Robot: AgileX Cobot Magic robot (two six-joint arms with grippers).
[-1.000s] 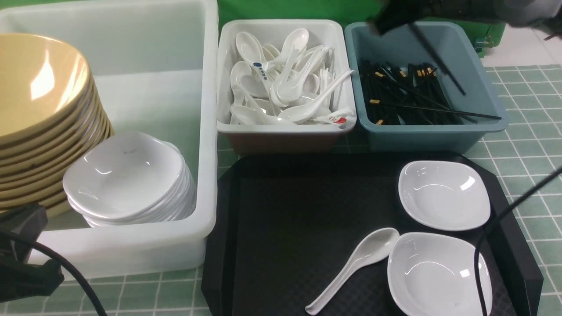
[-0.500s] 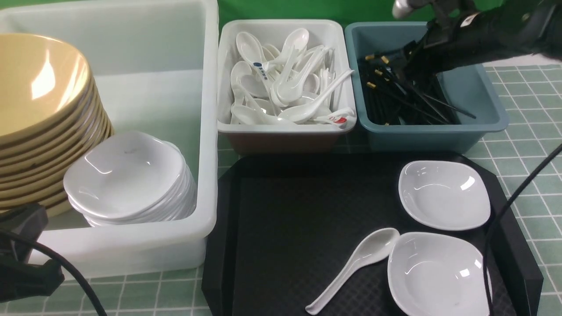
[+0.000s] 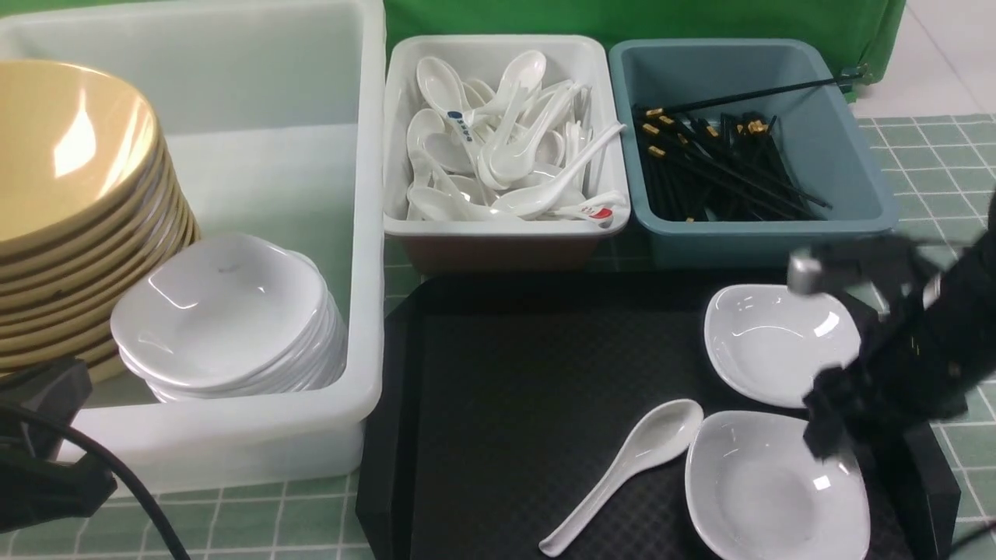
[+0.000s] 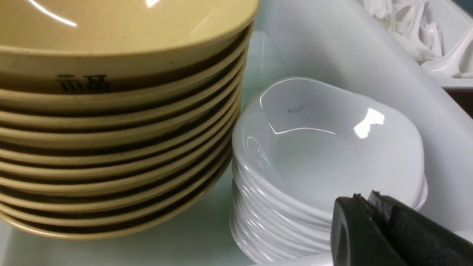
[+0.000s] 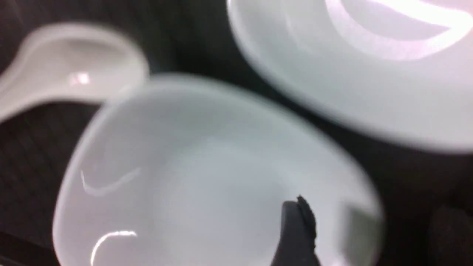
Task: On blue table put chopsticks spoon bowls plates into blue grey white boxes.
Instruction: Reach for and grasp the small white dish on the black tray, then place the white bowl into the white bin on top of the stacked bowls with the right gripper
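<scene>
blue table | blue-grey box: chopsticks | white box: spoons (heaped)

We see a green backdrop at twelve o'clock. Pale floor shows at two o'clock beside it.

mustard-tan bowls, glossy white plates, white spoon, black gold-banded chopsticks, blue-grey box, black textured tray, pale green white-gridded table
</scene>
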